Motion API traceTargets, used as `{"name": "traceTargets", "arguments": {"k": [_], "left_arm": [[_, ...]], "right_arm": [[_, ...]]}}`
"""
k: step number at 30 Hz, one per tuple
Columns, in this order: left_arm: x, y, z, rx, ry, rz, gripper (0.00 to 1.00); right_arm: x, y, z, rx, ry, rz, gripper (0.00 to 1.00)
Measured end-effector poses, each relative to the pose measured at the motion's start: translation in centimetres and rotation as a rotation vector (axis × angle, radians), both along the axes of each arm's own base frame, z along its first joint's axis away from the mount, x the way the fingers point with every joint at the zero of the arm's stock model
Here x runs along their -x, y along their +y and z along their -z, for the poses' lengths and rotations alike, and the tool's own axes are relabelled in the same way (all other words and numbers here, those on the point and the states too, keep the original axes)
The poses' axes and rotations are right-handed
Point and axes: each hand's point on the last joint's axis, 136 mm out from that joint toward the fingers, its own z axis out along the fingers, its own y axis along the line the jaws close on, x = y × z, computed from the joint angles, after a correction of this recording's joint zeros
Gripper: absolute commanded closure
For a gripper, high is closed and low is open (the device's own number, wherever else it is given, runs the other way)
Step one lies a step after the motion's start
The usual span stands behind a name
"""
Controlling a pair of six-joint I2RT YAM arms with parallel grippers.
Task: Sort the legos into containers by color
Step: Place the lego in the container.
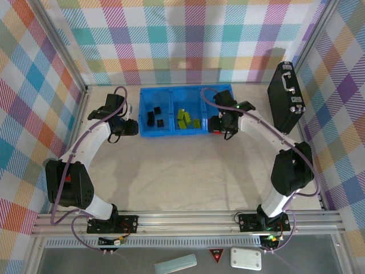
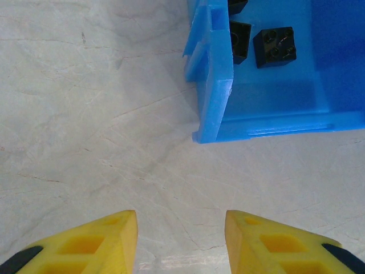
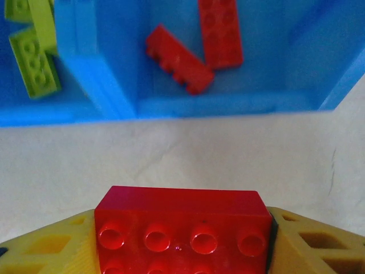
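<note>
From the top camera we see the long bright-blue plastic tray point(image 1: 171, 135) at the far side of the pale counter point(image 1: 182, 171). Its left compartment holds tiny black square bricks point(image 1: 151, 117) and its middle one lime-green oblong bricks point(image 1: 185, 119). The right arm point(image 1: 259, 125) covers most of the right compartment. The left fingers point(image 1: 132, 127) sit just beside the tray's left end. The right fingers point(image 1: 218, 127) are at its near edge, too small to judge here. A black briefcase point(image 1: 287, 97) is near the right wall.

In the left wrist view, the yellow left fingers point(image 2: 114, 242) stand apart, released, with bare counter between them. Past the tray's corner point(image 2: 214, 97), one black brick shows plainly, one is half hidden by the wall, and one is cut off.

In the right wrist view, the right fingers point(image 3: 51, 254) are clenched on a red oblong plastic brick point(image 3: 182, 228). Its lower part is cut off, and it sits on the near side of the tray. Two red bricks point(image 3: 179, 59) lie in the compartment ahead.
</note>
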Motion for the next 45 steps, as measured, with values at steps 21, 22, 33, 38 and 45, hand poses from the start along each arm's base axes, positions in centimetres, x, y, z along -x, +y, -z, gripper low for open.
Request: {"name": "traceTargets", "arguments": {"k": [21,22,33,38,45], "left_arm": [[0.0,0.0,0.0,0.001,0.000,0.000,0.55],[0.0,0.0,0.0,0.000,0.000,0.000,0.55],[0.0,0.0,0.1,0.000,0.003,0.000,0.55],[0.0,0.0,0.3,-0.001,0.008,0.000,0.55],[-0.1,0.0,0.5,-0.002,0.015,0.000,0.56]], "right_arm": [[-13.4,-0.3,3.3,-0.017,-0.038,0.009,0.44],[-13.9,-0.4,3.6,-0.016,-0.040,0.010,0.45],[-17.2,-1.3,8.5,0.011,0.002,0.014,0.45],[-17.8,-1.3,10.1,0.024,0.019,-0.002,0.44],[-17.8,-1.3,11.6,0.033,0.041,-0.007,0.40]]}}
